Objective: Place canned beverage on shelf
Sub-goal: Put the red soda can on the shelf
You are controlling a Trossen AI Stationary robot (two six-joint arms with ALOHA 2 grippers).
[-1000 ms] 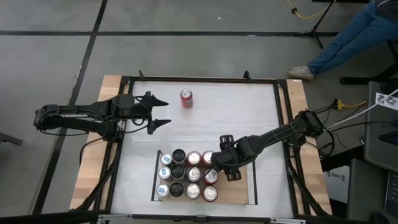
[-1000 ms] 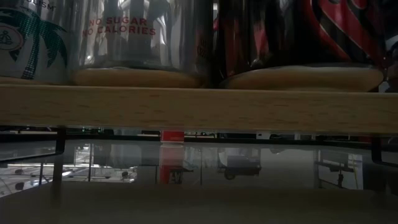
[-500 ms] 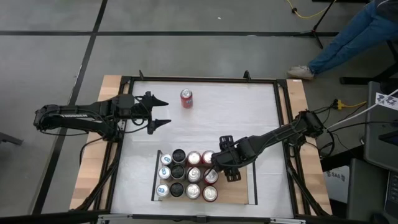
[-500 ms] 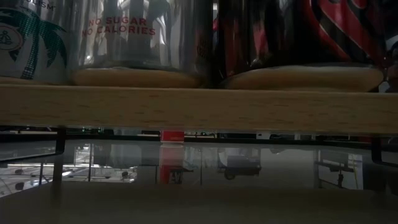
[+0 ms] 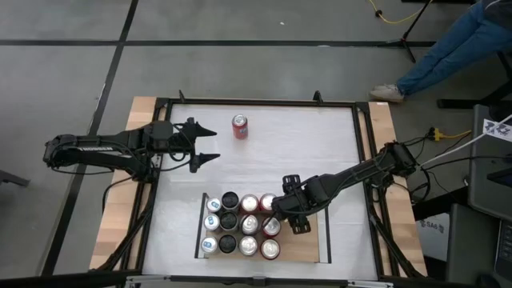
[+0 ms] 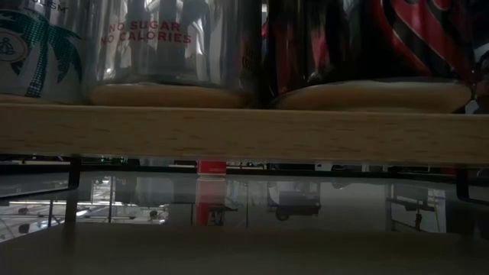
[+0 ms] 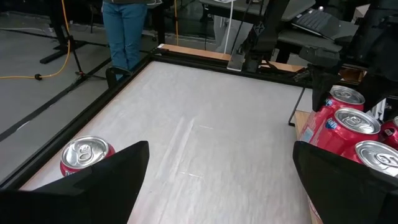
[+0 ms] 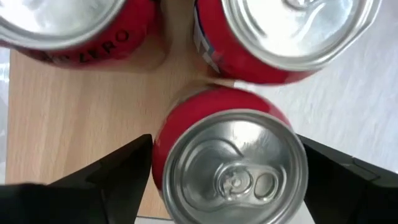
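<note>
Cans crowd the shelf where we see our right gripper spread wide around a red can – fingers flanking it, not pinching. Our left gripper hovers wide open over the tabletop, a lone red soda can just beyond it.

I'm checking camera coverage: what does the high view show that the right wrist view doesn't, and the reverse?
Only the high view shows the lone red can standing on the white tabletop, the open left gripper near it, and the whole light-wood shelf.

Only the right wrist view shows the pull tab of the red can between the right gripper's open fingers.

Both show red cans standing on the shelf.
</note>
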